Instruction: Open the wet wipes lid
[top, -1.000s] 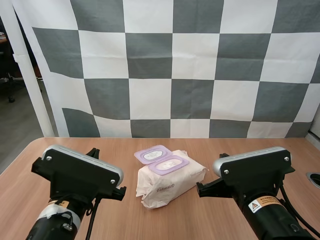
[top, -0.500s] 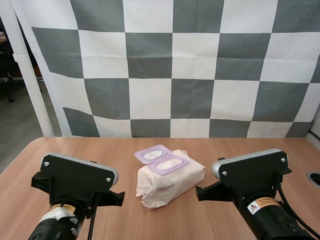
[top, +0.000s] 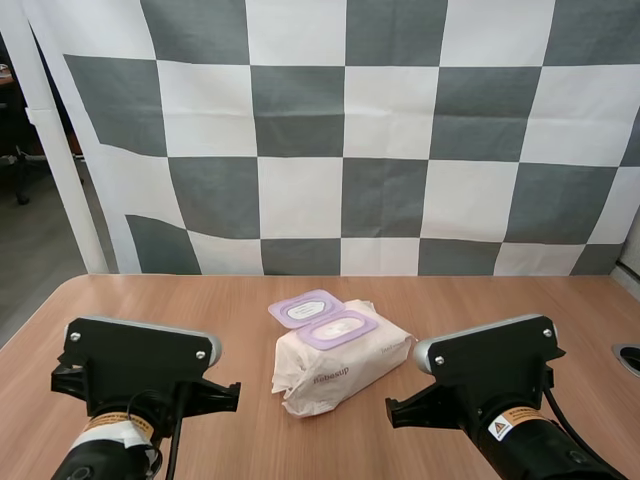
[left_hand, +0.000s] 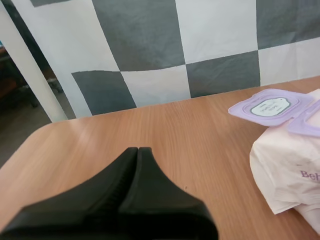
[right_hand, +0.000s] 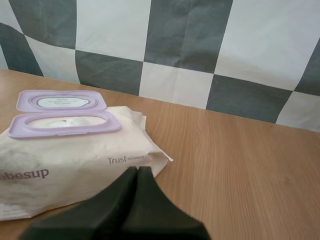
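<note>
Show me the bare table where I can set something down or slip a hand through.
Bare wood lies left of the cream wet wipes pack, ahead of the left gripper, and right of it, ahead of the right gripper, out to the edges of the brown wooden table. A strip runs behind the open lilac lid. The middle is crowded.

A light-brown wooden table (top: 200, 300) with a rounded corner stands on a grey floor (top: 40, 260).
</note>
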